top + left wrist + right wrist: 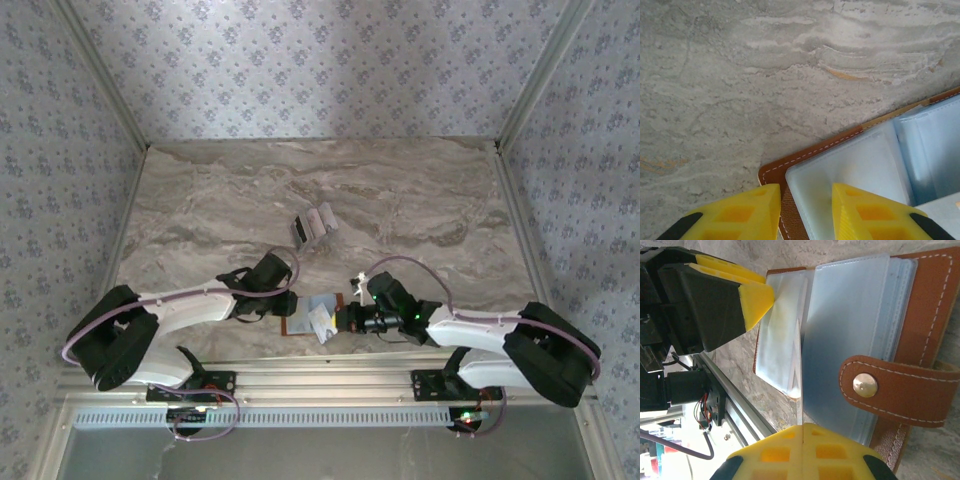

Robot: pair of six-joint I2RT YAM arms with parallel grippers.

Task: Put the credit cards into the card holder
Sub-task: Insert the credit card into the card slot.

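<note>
The tan-brown card holder (296, 326) lies open near the table's front edge, its pale plastic sleeves (845, 335) up and its clasp tab (890, 387) folded over. My right gripper (803, 427) is shut on a thin white credit card (801, 375), seen edge-on, whose far end is still above the sleeves. My left gripper (805, 189) stands partly open over the holder's corner (771, 172). One of its fingers (860, 210) is on a sleeve and the other (750, 212) is at the leather edge. More credit cards (313, 226) sit in a cluster farther back on the table.
The marble-patterned tabletop (420, 210) stretches behind the holder. A metal rail (330, 385) runs along the near edge close below the holder. Patterned walls enclose the table on three sides.
</note>
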